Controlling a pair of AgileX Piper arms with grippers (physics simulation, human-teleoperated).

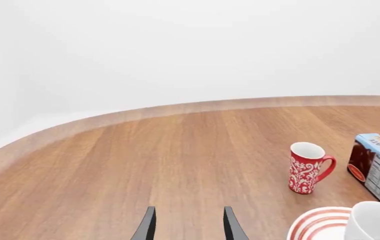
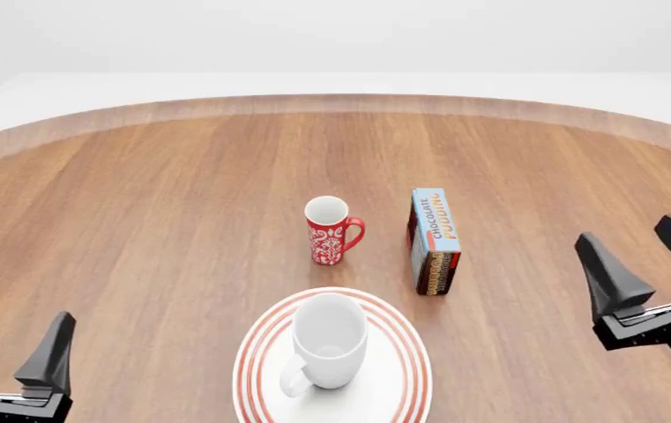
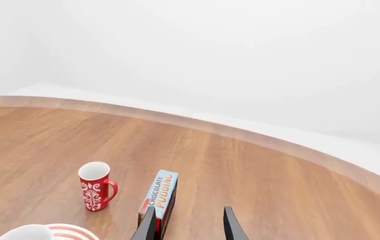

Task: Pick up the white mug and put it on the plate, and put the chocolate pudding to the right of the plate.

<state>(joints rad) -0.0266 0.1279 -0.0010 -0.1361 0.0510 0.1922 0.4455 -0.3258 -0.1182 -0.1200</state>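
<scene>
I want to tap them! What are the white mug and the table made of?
The white mug looks like glazed ceramic: plain, glossy, with soft highlights. The table looks like wood with a smooth matte finish, showing brown grain streaks. Being a simulator render, both are guesses.

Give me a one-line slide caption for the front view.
White mug upright on the plate, red mug and chocolate pudding behind it, both grippers open and empty.

Two mugs stood on the desk [image 2: 135, 203]: one white mug [image 2: 328, 339] and one red mug [image 2: 329, 230] with a white pattern. There was one plate [image 2: 400, 370], ringed in red-orange, and one chocolate pudding [image 2: 434, 240] box. Two pincers showed, the left pincer [image 2: 11, 348] and the right pincer [image 2: 647, 260].
</scene>
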